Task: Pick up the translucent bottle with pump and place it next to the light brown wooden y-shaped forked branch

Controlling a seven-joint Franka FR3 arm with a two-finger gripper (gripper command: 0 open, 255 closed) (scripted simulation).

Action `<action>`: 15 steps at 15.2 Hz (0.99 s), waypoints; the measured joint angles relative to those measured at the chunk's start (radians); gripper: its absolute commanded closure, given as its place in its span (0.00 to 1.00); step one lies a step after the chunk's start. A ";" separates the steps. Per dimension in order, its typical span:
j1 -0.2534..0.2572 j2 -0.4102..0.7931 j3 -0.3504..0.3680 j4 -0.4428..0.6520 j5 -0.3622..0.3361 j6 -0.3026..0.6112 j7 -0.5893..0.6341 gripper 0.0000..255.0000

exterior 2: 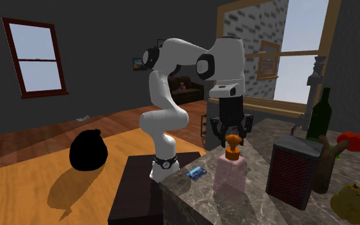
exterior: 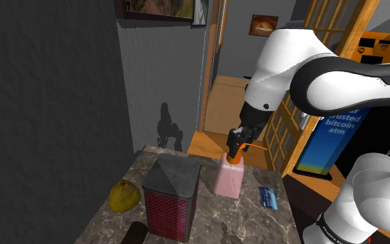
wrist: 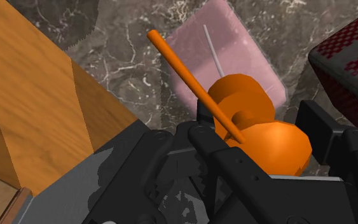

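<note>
Branch (exterior 2: 326, 167) beside red box (exterior 2: 292, 174) shows in second exterior view

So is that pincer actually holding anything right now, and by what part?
Yes: the pincer clasps the pink translucent bottle by its orange pump top, one black finger on each side. The bottle appears to stand on the marble counter.

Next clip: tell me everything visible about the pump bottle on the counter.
The pump bottle has a translucent pink, squarish body with a thin tube showing inside, and an orange pump top carrying a long, thin orange spout. It stands upright on the marbled counter, between the dark box with red mesh sides and a small blue card, touching neither. The black gripper sits around its pump top.
</note>
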 measured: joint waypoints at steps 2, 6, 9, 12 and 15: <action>0.000 0.000 0.000 0.000 0.000 0.000 0.000 1.00; -0.003 -0.005 -0.008 0.037 -0.007 -0.043 0.002 1.00; -0.005 -0.007 -0.015 0.075 -0.013 -0.082 0.004 1.00; -0.009 -0.006 -0.024 0.114 -0.021 -0.121 0.004 1.00; -0.010 -0.003 -0.026 0.155 -0.025 -0.158 0.011 1.00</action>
